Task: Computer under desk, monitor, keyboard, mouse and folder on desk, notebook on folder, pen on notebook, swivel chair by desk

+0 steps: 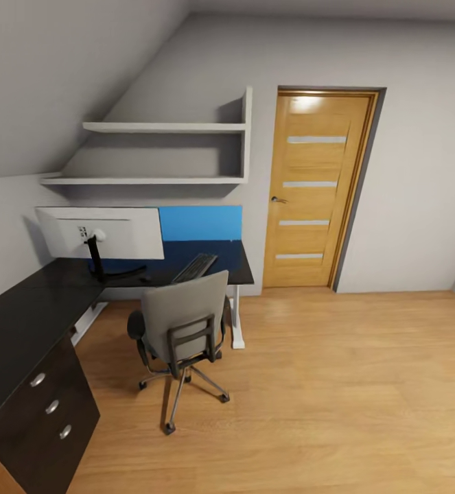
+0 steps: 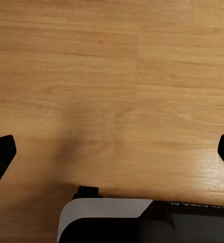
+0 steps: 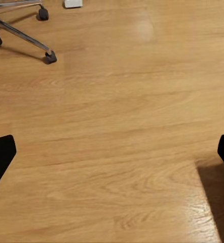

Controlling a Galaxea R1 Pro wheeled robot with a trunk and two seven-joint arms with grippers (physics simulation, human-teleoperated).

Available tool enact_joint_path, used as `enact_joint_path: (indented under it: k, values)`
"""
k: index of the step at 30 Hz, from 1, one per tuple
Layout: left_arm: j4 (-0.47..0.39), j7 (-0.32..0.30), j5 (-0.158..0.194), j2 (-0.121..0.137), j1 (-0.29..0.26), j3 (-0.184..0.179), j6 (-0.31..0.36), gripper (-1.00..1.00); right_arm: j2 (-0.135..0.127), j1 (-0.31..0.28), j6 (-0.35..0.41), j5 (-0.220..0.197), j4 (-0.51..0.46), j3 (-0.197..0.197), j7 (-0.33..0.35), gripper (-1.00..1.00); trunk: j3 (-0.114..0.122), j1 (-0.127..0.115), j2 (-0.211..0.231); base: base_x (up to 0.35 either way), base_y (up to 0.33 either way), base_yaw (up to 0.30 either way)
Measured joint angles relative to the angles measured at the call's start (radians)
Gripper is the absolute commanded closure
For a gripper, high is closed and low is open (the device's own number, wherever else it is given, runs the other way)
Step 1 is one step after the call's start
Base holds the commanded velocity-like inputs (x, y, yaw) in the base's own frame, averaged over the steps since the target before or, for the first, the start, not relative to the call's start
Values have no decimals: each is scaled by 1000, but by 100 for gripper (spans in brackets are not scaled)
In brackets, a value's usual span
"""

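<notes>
While one swivel chair (image 1: 186, 322) faces desk (image 1: 21, 315), one monitor (image 1: 100, 233), one keyboard (image 1: 194, 267).

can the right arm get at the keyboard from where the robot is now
Probably not yet. The keyboard lies on the desk across a stretch of floor, and the swivel chair stands in front of it. The right gripper hangs open over bare floor, well short of the chair's castors.

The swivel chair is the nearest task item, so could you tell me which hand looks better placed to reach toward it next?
Probably the right hand: its wrist view shows the swivel chair base and castors on the floor ahead. The left hand faces bare floor. Both are open and far from the chair.
</notes>
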Motion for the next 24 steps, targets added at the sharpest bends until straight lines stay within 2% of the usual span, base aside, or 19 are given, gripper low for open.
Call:
enact_joint_path:
  k: [12, 24]
  values:
    - [0, 0, 0, 0, -1, 0, 0, -100, 1, 0, 0, 1, 0, -2, -6, -100, 0, 0, 0, 321, 0, -13]
    - [0, 0, 0, -2, -1, 1, 0, -100, 2, 0, 0, 1, 0, -4, -7, -100, -3, 0, 0, 316, 0, -219]
